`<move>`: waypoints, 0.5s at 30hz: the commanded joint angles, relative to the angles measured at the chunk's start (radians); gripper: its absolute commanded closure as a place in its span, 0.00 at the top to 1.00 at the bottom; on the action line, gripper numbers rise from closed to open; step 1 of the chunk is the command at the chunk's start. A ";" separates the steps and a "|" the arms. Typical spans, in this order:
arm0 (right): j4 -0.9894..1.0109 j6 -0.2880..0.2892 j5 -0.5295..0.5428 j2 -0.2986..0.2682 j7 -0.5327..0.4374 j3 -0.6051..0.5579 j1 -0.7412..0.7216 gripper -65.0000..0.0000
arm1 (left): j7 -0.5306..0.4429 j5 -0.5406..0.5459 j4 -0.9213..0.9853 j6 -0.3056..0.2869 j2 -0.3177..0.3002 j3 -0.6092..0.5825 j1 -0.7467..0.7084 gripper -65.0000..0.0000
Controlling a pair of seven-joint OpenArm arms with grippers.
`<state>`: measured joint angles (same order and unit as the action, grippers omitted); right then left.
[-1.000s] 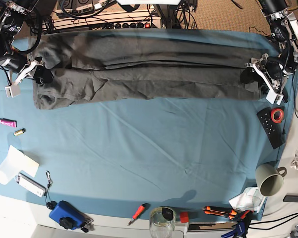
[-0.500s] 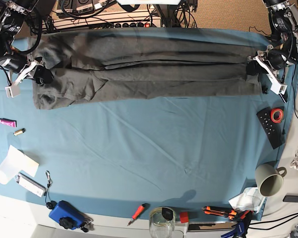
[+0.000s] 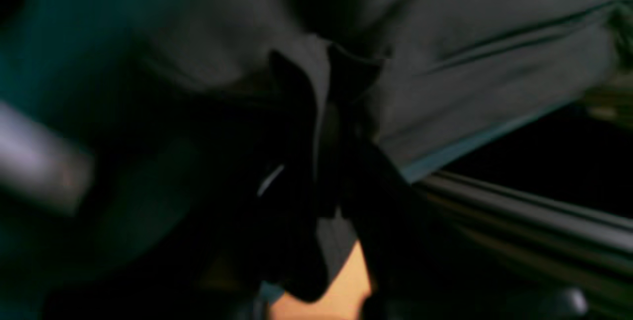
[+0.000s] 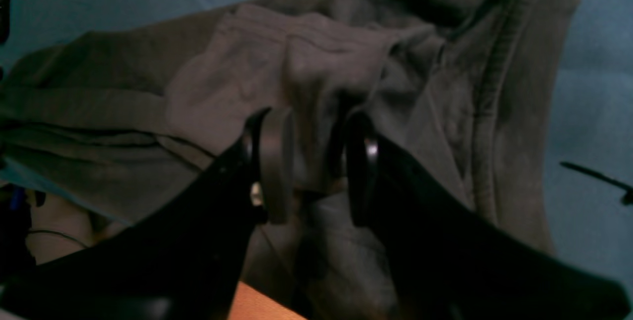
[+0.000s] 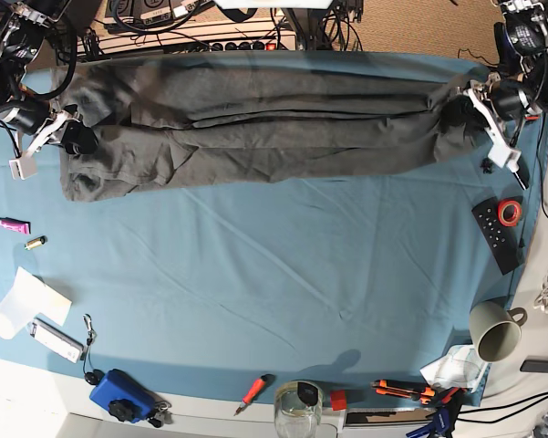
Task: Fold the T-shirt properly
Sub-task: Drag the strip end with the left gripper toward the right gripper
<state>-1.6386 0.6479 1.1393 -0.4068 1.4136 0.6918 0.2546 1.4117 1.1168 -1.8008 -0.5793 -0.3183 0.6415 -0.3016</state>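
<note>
Dim, motion-blurred left wrist view; sharp, evenly lit base view

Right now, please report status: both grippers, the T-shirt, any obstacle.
Left gripper shut on T-shirt end. Right gripper fingers part open over other end. Shirt stretched across blue cloth. Remote sits close by left arm.

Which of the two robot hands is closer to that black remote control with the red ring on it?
Left. The left gripper grips the T-shirt just above the remote control; the right gripper is at the shirt's opposite end.

Workshop bench, power strips (image 5: 155, 11), screwdriver (image 5: 253, 391), pliers (image 5: 403, 391)
</note>
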 commanded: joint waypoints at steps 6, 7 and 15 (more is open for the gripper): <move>-0.018 0.000 0.024 -0.023 -0.017 0.011 -0.008 0.28 | -0.015 0.073 -0.231 -0.051 0.015 0.003 0.008 0.00; -0.018 0.000 0.024 -0.023 -0.017 0.011 -0.008 0.28 | -0.015 0.073 -0.248 -0.051 0.022 0.003 0.007 0.00; -0.018 0.001 0.024 -0.023 -0.017 0.011 -0.009 0.28 | -0.015 0.083 -0.260 -0.051 0.122 -0.014 0.008 0.00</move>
<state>-1.6386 0.6479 1.1393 -0.4068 1.4136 0.6922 0.2543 1.4101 1.1648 -2.0457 -0.6270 -0.1894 0.6262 -0.2989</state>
